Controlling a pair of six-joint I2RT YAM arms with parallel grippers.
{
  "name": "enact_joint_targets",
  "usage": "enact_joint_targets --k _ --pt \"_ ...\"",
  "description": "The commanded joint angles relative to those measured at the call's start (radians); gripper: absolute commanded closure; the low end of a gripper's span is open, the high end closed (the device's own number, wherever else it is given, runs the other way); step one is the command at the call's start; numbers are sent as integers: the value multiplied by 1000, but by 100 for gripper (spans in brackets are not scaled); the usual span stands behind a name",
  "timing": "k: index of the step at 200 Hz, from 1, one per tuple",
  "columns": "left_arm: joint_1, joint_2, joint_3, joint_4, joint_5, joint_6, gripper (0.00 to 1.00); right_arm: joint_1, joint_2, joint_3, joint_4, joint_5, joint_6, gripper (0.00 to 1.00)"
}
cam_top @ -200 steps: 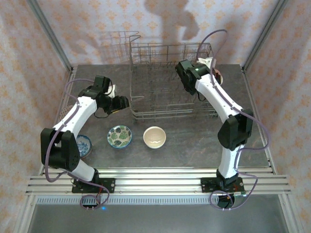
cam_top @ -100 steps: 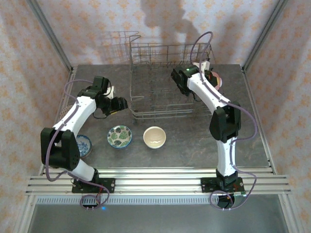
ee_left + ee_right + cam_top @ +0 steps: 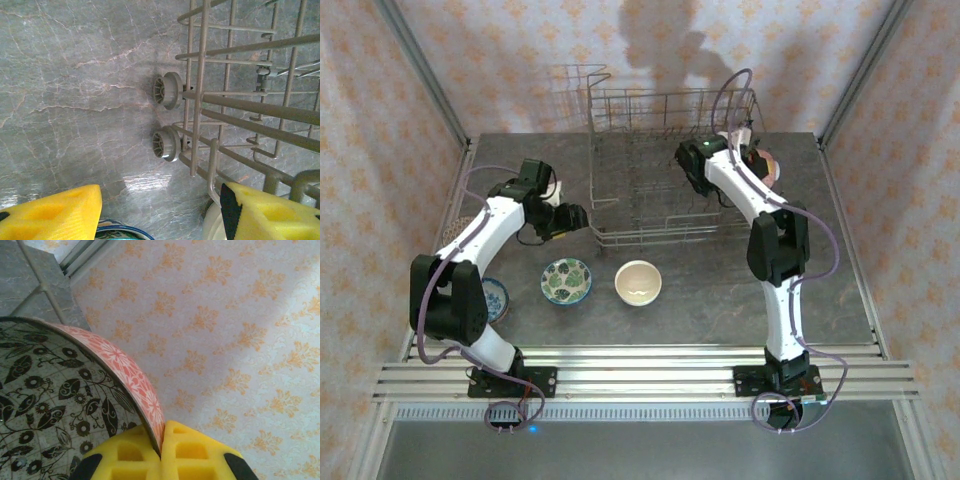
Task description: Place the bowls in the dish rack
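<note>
Bowls — three of them — sit on the bare desk (image 3: 720, 290) in front of the dish rack (image 3: 665, 237): a blue bowl (image 3: 496, 297) on the left, partly under the left arm, then a green floral bowl (image 3: 566, 281), then a cream bowl (image 3: 638, 283). All three are upright and well apart from one another.

A fourth, the pinkish-red bowl (image 3: 768, 165), is up at the rack's far right corner in the right hand (image 3: 752, 160). The right wrist view shows that hand (image 3: 161, 447) clamped tight on the bowl's rim, one yellow finger inside and one outside. The bowl (image 3: 60, 385) is tipped on edge — red with white flowers outside, pale with black leaves inside — with the wallpaper (image 3: 235, 340) behind it. Whether it hangs over the wire or just outside the rack's right wall I cannot tell.

The left hand (image 3: 572, 216) hovers just beside the rack's near left corner. Its yellow fingers (image 3: 55, 215) stand wide with nothing between them, and the left wrist view looks down past them at the rack's two small wheels (image 3: 167, 91) resting on the desk.
</note>
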Motion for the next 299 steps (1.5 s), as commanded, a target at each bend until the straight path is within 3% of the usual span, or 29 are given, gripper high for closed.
enact_joint_targets --k 1,86,151,228,284,299 --pt "-41 28 5 20 60 -8 35 -2 8 37 41 70 -30 100" --pt "-41 -23 21 -38 -1 23 34 -10 86 88 -30 112 -11 100" --pt "-40 -39 29 -49 1 27 34 -16 168 195 -90 82 -15 100" --pt "-33 -59 28 -52 19 28 34 -16 161 153 -44 -10 -70 100" --pt "-16 -83 15 -56 21 29 34 -14 158 128 -7 -106 -123 92" --pt "-13 -88 10 -54 21 25 34 -15 162 131 -2 -118 -137 83"
